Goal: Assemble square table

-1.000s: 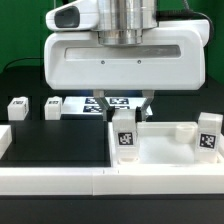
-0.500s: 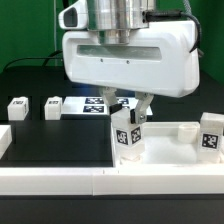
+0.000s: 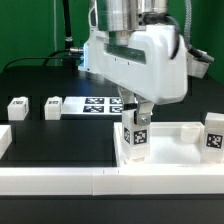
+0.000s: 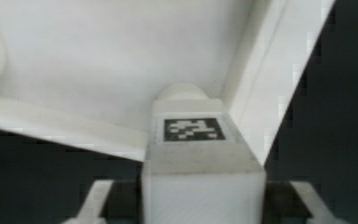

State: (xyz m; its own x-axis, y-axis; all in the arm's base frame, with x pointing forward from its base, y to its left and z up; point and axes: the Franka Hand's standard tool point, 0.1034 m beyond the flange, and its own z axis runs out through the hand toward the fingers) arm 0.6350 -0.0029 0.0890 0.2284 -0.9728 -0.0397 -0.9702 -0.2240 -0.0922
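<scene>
The pincer [image 3: 135, 112] was clenched on a small white plastic block leg [image 3: 136, 133], gripping its upper part so that the black-and-white tag on its face stayed uncovered. I had that leg upright over the near corner, on the exterior view's left, of the large white plastic square slab [image 3: 170, 150], which lay with its recessed underside up on the black table. I judged the grip was kept high so the leg's lower end was free to enter a corner socket. In the wrist view the leg stood just beside the slab's raised rim, over the recess. Whether its foot had reached the socket, or only hung above it, I could not tell, since the leg itself hid the spot.

A second tagged white block leg [image 3: 213, 136] stood upright at the slab's far side on the exterior view's right, well apart from the held one. Two more small white tagged blocks [image 3: 17, 107] [image 3: 53, 107] lay on the table on the exterior view's left. To the right of them was the marker board [image 3: 92, 104], flat and partly hidden by the arm. A long white border rail [image 3: 60, 181] ran along the front.

Nothing lay between the leg and the corner. The rim close beside it was the one thing I thought could catch the foot.
</scene>
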